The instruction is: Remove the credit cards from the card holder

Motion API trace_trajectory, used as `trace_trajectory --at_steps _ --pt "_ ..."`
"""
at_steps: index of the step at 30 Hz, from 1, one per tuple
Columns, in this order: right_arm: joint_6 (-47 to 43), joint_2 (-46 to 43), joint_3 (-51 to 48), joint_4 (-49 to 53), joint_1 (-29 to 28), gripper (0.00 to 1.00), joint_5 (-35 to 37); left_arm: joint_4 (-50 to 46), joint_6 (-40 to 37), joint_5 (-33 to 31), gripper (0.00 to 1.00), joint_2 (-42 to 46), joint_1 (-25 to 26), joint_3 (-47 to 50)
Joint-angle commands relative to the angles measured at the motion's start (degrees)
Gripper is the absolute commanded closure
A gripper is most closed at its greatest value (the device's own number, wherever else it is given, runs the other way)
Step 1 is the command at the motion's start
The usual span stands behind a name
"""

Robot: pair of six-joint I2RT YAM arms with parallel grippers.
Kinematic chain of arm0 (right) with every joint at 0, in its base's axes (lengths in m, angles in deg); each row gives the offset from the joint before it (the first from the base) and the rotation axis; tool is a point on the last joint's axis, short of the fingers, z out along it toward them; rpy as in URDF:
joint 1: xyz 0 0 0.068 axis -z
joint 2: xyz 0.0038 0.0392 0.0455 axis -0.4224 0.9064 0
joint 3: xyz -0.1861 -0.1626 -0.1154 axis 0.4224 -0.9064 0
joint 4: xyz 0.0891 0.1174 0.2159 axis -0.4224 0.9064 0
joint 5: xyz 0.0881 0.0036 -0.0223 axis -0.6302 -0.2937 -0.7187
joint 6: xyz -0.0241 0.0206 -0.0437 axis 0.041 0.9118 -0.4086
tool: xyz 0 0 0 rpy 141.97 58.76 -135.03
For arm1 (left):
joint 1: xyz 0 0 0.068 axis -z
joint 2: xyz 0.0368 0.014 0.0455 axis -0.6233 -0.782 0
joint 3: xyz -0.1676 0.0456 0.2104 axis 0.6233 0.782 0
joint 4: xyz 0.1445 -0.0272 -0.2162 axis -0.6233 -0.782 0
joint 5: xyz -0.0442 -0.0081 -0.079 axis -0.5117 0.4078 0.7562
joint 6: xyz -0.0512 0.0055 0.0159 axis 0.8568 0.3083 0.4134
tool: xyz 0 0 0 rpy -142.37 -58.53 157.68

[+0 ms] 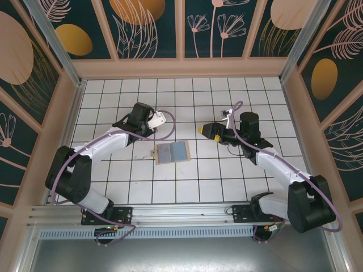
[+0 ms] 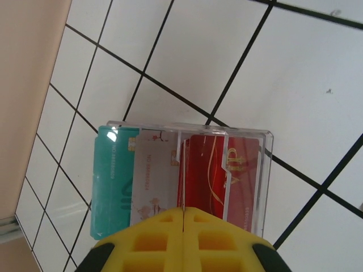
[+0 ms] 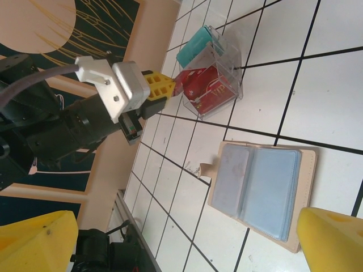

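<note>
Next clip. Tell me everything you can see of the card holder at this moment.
The card holder is a flat tan folding wallet, leather-like, lying fully open and face up near the middle of the white tiled table. Two blue-grey translucent sleeves sit side by side inside a tan border that looks stitched, with a small closing tab on one edge. The sleeves look empty: no coloured card shows in them. It lies flat, slightly skewed to the tile grid, touching only the table.

The white tiled table point(image 1: 227, 181), gridded with dark lines, carries two things. The tan card holder point(image 1: 171, 152) lies open and flat near its middle, blue-grey panels up. A clear plastic box point(image 3: 228, 65) stands a little apart from it, farther back and to the left.
</note>
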Motion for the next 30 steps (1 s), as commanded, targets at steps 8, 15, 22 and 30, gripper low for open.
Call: trace_trajectory --at_steps 8,15,22,30 --pt "-0.1 -1.2 -0.9 0.2 0.4 0.01 0.1 3.6 -1.7 0.0 1.00 -2.6 -0.1 2.1" --pt "0.0 -1.6 -1.4 0.3 0.4 0.01 0.3 4.3 -1.6 0.2 0.99 -4.0 -0.2 1.9" --pt "0.0 -1.8 -1.6 0.2 0.5 0.01 0.2 6.3 -0.8 -1.9 0.76 -4.3 -0.3 1.9" --pt "0.9 -1.8 -2.0 -0.8 0.6 0.01 0.1 10.5 1.4 -5.7 0.71 -3.8 -2.4 2.8"
